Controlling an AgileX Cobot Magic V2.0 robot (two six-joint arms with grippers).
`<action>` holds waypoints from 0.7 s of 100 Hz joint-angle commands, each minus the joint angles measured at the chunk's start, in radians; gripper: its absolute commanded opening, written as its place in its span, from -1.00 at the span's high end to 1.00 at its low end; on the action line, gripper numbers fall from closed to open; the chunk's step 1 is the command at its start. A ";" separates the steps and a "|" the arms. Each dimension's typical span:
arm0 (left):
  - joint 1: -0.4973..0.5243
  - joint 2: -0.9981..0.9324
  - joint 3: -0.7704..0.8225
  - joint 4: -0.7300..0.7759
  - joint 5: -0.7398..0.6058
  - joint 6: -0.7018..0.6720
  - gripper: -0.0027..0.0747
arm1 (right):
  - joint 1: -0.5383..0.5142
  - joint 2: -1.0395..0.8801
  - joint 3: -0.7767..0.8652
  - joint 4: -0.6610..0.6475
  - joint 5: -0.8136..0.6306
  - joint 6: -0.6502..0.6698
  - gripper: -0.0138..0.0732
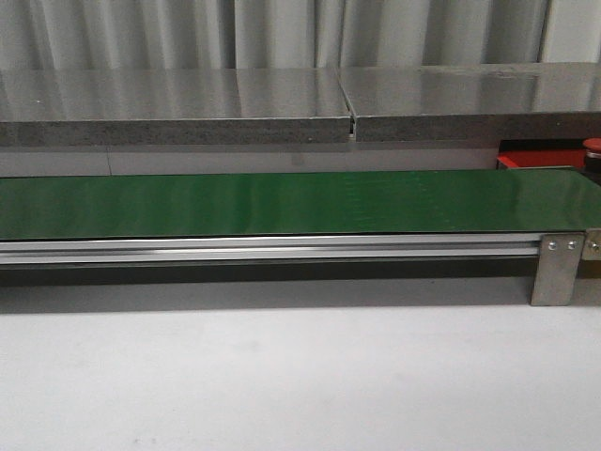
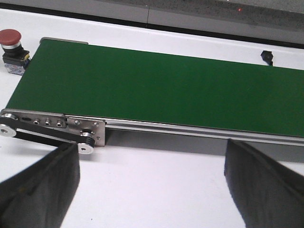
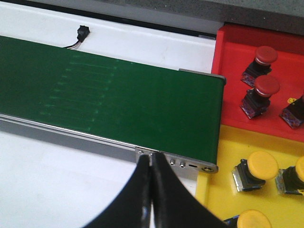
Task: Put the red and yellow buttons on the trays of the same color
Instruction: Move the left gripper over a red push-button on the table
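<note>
Three views, taken in turn. Front view: long green belt [image 1: 282, 202] runs across mid-frame on a silver rail, with a metal bracket [image 1: 556, 268] at lower right; grey slab shelf [image 1: 282, 108] behind it, white table [image 1: 282, 376] in the foreground. A sliver of the red tray [image 1: 535, 160] shows at the right edge behind the belt, with a dark-bodied, red-capped shape [image 1: 592, 146] at the far right edge, too small to read. Neither gripper shows here. Left wrist view: left gripper [image 2: 152, 190] hangs over bare white table at the bottom of the frame, its two dark fingers [image 2: 42, 190] well apart, nothing between them. Belt fills mid-frame, its roller end at left. One red button [image 2: 12, 42] on a dark body sits on the table at upper left, just beside the belt's end, off any tray. A small black connector [image 2: 267, 57] lies at upper right beyond the belt. Right wrist view: right gripper [image 3: 151, 190] at bottom centre, fingers pressed together, holding nothing, just near the belt's end bracket. Red tray fills upper right, carrying two red buttons [image 3: 265, 56] [image 3: 266, 86], and a third dark body is cut by the frame edge. Yellow tray [image 3: 213, 190] lies at lower right, touching the red one, with several yellow buttons [image 3: 261, 164] on it.
</note>
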 commanded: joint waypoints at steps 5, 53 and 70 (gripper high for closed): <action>-0.009 0.003 -0.031 0.003 -0.090 -0.001 -0.67 | 0.001 -0.009 -0.032 0.008 -0.051 -0.007 0.84; 0.240 0.391 -0.274 0.044 -0.132 -0.116 -0.67 | 0.001 -0.009 -0.032 0.008 -0.051 -0.007 0.84; 0.300 0.596 -0.410 0.044 -0.126 -0.116 -0.67 | 0.001 -0.009 -0.032 0.008 -0.051 -0.007 0.84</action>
